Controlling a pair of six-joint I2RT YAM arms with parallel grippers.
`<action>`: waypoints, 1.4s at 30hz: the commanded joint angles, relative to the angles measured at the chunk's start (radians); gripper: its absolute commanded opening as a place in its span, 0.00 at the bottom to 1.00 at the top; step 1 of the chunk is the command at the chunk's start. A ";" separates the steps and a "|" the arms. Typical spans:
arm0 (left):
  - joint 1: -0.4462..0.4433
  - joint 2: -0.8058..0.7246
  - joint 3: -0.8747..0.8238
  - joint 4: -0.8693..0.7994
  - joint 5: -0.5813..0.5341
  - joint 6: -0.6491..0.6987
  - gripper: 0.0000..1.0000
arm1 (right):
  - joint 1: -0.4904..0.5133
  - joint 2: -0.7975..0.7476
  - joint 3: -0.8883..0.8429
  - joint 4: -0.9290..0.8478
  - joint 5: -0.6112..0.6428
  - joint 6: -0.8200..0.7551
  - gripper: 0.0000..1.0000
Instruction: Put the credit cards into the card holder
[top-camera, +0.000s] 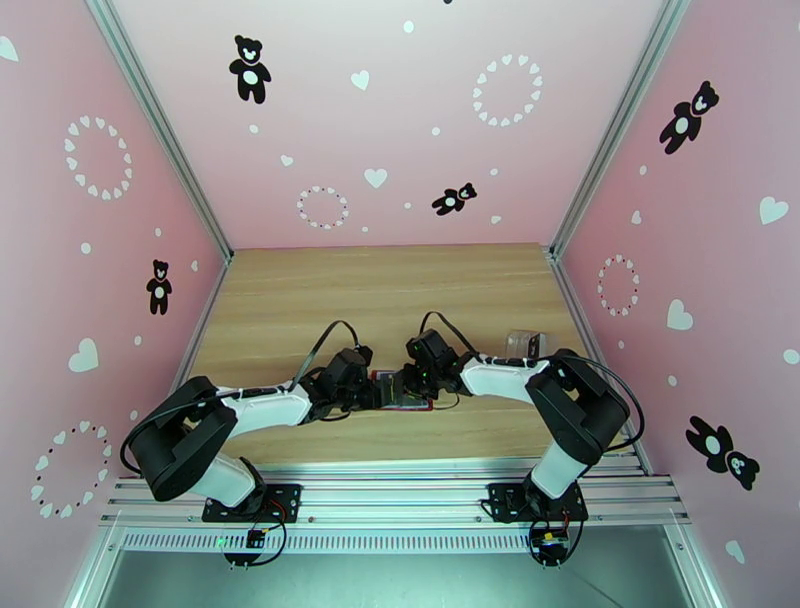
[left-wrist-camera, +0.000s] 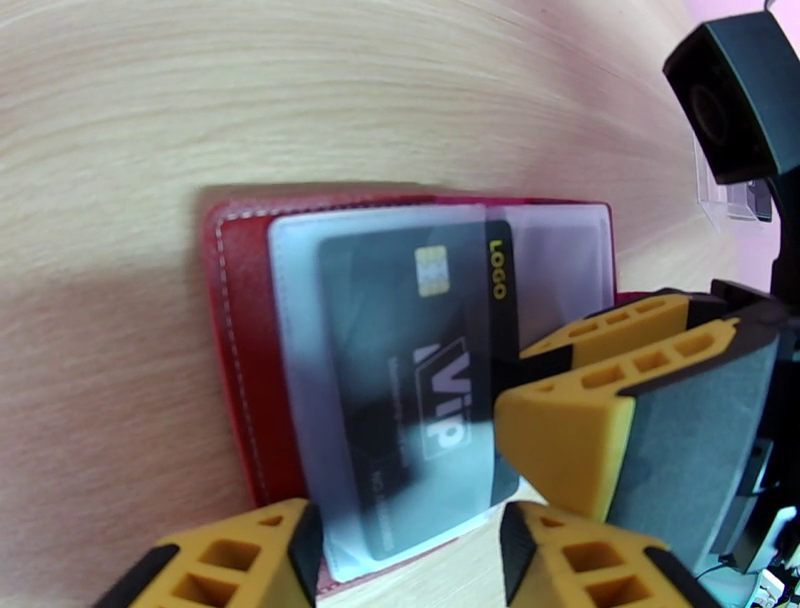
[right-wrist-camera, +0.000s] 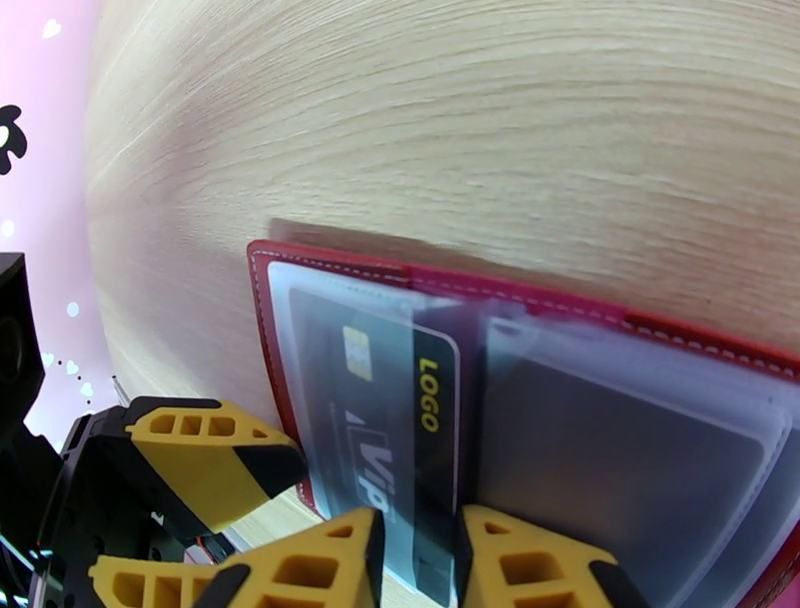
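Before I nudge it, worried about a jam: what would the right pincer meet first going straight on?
Probably the black card, partly sleeved in the card holder, just ahead of the right pincer; they may touch.

**Top view** — bright, even, diffuse light from overhead. Pink walls (top-camera: 120, 300) uniformly lit, no glare. Only faint, soft shadows on the table (top-camera: 300, 290) beneath the arms. Wide-angle lens: straight edges splay toward the corners. Focus sharp throughout.

**Left wrist view** — table grain bows strongly. Soft shadow along the left edge of the holder (left-wrist-camera: 235, 330). Print on the card (left-wrist-camera: 400, 400) is smeared; the clear sleeve (left-wrist-camera: 300, 300) is hazy with a pale sheen. Near foreground out of focus.

**Right wrist view** — same barrel curve. Dark shadow band along the holder's far edge. Card lettering legible but slightly soft. Bottom of frame blurred.
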 joint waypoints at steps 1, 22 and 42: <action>0.002 -0.025 -0.014 0.014 -0.003 -0.011 0.52 | 0.016 -0.029 -0.009 -0.098 0.049 -0.005 0.25; 0.002 0.009 -0.028 0.035 -0.011 -0.017 0.45 | 0.034 -0.012 -0.006 -0.098 0.057 -0.007 0.19; 0.001 -0.001 -0.047 0.046 -0.021 -0.028 0.44 | 0.053 -0.033 0.000 -0.100 0.064 -0.004 0.16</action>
